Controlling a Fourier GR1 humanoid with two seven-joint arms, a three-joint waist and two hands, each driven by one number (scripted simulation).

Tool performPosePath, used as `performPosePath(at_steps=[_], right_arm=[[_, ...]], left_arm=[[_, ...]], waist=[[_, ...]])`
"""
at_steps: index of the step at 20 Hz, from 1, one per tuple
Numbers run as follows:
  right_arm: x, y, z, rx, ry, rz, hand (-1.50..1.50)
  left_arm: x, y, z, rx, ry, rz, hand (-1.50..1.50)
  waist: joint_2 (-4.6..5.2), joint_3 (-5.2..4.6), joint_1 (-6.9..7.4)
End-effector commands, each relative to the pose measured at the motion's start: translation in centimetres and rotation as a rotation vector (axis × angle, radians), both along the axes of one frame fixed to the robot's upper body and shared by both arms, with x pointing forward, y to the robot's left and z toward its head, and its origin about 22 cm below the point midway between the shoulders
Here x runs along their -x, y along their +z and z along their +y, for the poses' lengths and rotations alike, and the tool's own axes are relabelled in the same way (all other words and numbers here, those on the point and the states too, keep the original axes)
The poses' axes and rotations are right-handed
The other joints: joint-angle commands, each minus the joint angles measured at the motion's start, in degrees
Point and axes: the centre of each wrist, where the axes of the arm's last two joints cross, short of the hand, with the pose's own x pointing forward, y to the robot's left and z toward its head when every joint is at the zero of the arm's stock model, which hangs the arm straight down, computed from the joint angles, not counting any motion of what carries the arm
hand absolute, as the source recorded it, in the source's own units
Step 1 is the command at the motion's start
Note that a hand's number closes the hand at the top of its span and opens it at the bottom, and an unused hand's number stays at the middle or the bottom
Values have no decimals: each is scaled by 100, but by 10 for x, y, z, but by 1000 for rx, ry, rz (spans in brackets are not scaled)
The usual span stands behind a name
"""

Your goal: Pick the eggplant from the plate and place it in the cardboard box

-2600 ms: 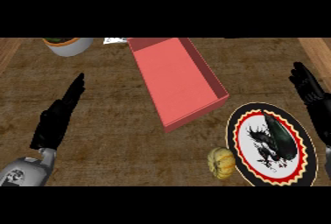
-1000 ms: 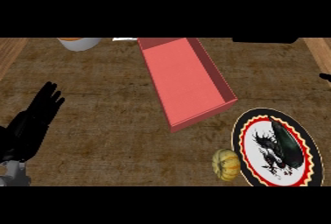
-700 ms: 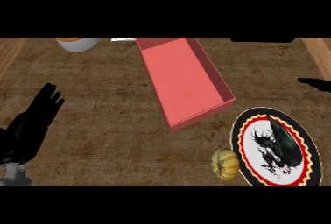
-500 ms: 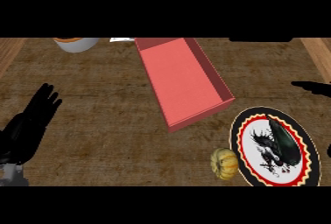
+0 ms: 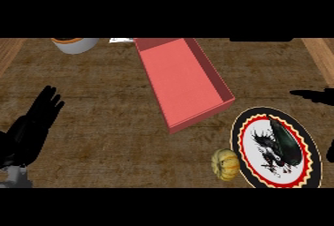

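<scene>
A dark eggplant lies lengthwise on a round plate with a black rim and a red and yellow scalloped border, at the lower right. The box is a long, shallow reddish tray lying at a slant from the top middle down to just above the plate; nothing is in it. Only the black fingers of my right hand show at the right edge, stretched out above and right of the plate, apart from the eggplant. My left hand rests open at the lower left, fingers up, far from both.
A small yellow squash sits on the counter against the plate's left rim. A white plant pot with an orange rim stands at the top left. Wooden edges border the counter at both upper corners.
My right hand's fingers have come in from the right edge, leftward and lower, nearer the plate. The left hand, eggplant and box have stayed put.
</scene>
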Motion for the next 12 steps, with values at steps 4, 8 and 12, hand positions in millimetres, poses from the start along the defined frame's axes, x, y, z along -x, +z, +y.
performPosePath(at_steps=[4,8,12], right_arm=[[11,-16,-8,-6,19,13,-150],[11,-24,0,-37,50,-45,-150],[2,-15,12,-23,54,-80,-150]], left_arm=[[24,1,13,9,0,-4,0],[0,-6,0,-6,5,0,0],[-1,1,8,2,21,6,0]], waist=[[-6,2,5],[1,2,-12],[-1,1,-8]])
